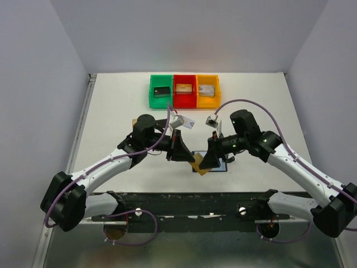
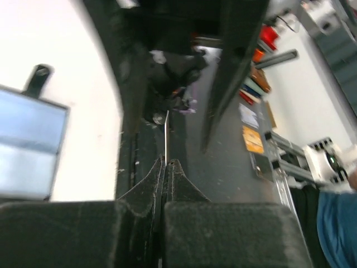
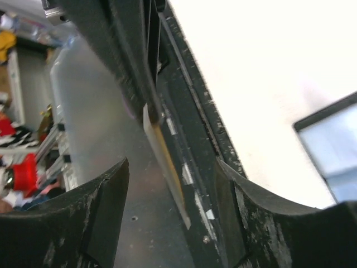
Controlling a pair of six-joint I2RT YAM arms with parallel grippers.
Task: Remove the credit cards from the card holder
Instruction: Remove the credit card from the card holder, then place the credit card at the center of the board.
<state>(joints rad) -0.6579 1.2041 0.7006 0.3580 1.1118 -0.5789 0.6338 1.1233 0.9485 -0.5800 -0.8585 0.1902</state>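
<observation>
The left claw [image 2: 165, 165] is clamped on a tan-gold card [image 3: 163, 155], which stands on edge between its pads. I read this as the carrying grip, since so thin a card can only be pinched across its two faces. The right claw [image 3: 173, 170] stands apart, one finger on each side of the same card without pressing it, so the hold rests with the left claw alone. Both claws meet nose to nose over the near middle of the surface [image 1: 111, 117], which puts the card within reach of either arm. The card holder [image 1: 223, 166] lies open just beside the card, under the right claw, bluish inner pocket facing up. I cannot tell whether further cards remain inside it. Well behind stand a green bin [image 1: 160, 104], a red bin [image 1: 184, 104] and an orange bin [image 1: 207, 104], each holding a blocky item. I judge them a possible drop-off for the card.
</observation>
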